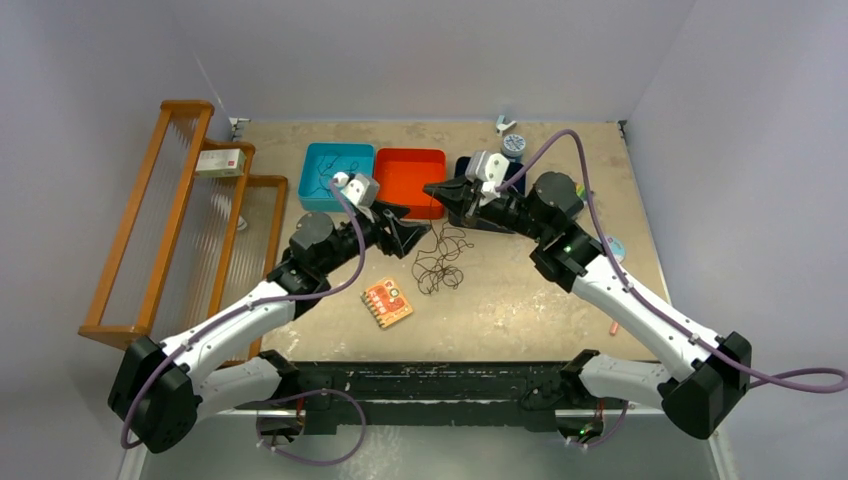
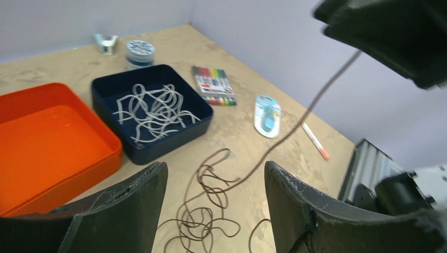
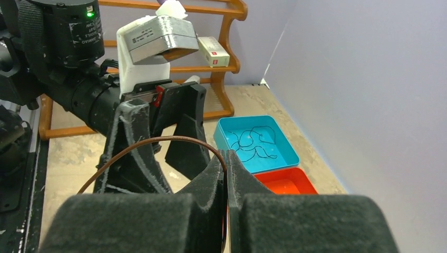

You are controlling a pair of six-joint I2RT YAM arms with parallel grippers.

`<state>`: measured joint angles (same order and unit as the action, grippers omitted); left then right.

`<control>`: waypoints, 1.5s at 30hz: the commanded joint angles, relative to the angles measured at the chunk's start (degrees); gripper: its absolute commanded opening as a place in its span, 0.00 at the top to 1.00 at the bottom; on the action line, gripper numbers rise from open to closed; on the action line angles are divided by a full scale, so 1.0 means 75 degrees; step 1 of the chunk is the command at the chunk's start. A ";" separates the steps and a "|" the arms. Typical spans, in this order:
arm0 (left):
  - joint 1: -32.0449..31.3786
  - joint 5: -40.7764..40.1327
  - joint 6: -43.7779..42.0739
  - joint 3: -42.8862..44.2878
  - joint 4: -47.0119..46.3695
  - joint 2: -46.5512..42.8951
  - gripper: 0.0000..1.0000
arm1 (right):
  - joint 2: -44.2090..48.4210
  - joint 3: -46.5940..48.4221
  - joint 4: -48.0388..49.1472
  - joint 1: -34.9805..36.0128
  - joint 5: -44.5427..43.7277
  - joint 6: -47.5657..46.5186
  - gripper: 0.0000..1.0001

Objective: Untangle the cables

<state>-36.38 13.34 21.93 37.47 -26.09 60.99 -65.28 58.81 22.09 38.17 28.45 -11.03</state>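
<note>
A thin brown cable lies in a loose tangle [image 1: 440,262] on the table between my two grippers. It also shows in the left wrist view [image 2: 203,213]. One strand rises from the tangle to my right gripper [image 1: 432,188], which is shut on the brown cable [image 3: 158,139] above the table. My left gripper [image 1: 422,232] is open and empty, and it hovers over the tangle with its jaws wide apart [image 2: 213,167]. A teal tray [image 1: 313,190] holds thin black cables. A navy tray [image 2: 105,87] holds white cables.
An orange tray [image 1: 410,180] stands between the teal and navy trays. A wooden rack [image 1: 170,220] stands at the left. An orange notebook [image 1: 387,302] lies near the front. A marker set [image 2: 213,84], a blue-white item [image 2: 267,113], a pen [image 2: 315,141] and a round tin [image 2: 140,51] lie near the navy tray.
</note>
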 commanded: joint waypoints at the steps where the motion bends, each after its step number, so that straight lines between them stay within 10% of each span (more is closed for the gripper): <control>1: 0.0037 0.1678 -0.0207 0.0328 -0.0682 0.0210 0.33 | -0.0028 0.0357 0.0117 -0.0008 0.0308 -0.0159 1.00; 14: -0.0032 0.1976 -0.0151 0.0617 -0.0854 0.0721 0.37 | -0.0332 0.0586 0.0046 -0.0011 0.0438 -0.0003 1.00; 33: -0.0103 0.1937 0.2224 0.0015 -0.5661 0.3559 0.51 | -0.0001 0.0580 0.1180 -0.0005 0.0913 0.1020 1.00; 45: -0.0159 0.1511 0.2417 -0.0110 -0.6242 0.5342 0.63 | 0.0073 0.1087 0.1409 -0.0012 0.1213 0.1401 1.00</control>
<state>-37.32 26.20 39.03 37.58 -67.16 97.58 -66.94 62.87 28.69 38.17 35.79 -2.44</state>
